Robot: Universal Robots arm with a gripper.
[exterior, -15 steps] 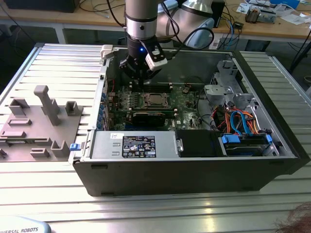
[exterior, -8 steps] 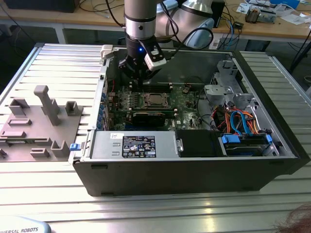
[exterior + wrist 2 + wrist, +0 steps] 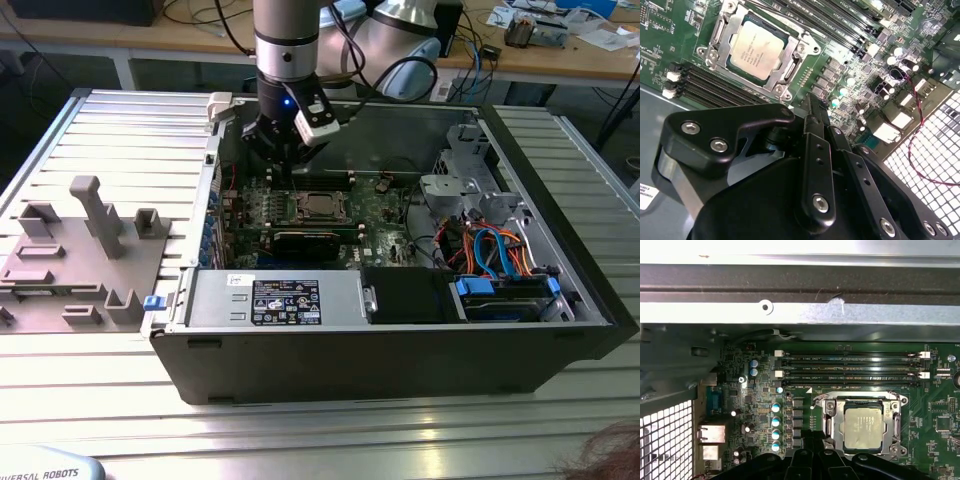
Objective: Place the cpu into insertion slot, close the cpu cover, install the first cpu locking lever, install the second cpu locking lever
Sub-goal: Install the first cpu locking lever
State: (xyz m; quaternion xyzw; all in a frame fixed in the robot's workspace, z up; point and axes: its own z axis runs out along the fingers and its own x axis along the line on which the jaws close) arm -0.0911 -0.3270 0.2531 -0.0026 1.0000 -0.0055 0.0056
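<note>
On the ribbed metal counter [image 3: 90, 130]: an open computer case [image 3: 400, 350], side panel off, walls rising on all sides of the green circuit board [image 3: 385, 205]. Above the board, toward the exterior view's left, the black gripper [image 3: 285, 160], hanging just over the socket area, close to the case's far wall. Fingers: pressed together. Seen in the second wrist view, the gripper [image 3: 812, 107] near a corner of the insertion slot [image 3: 722, 30], apart from it. Seated in that slot, the cpu [image 3: 756, 48], silver top up, framed by the cpu cover [image 3: 790, 75] lying flat around it. In the first wrist view, long memory slots [image 3: 850, 367] just beside the cpu [image 3: 865, 427].
</note>
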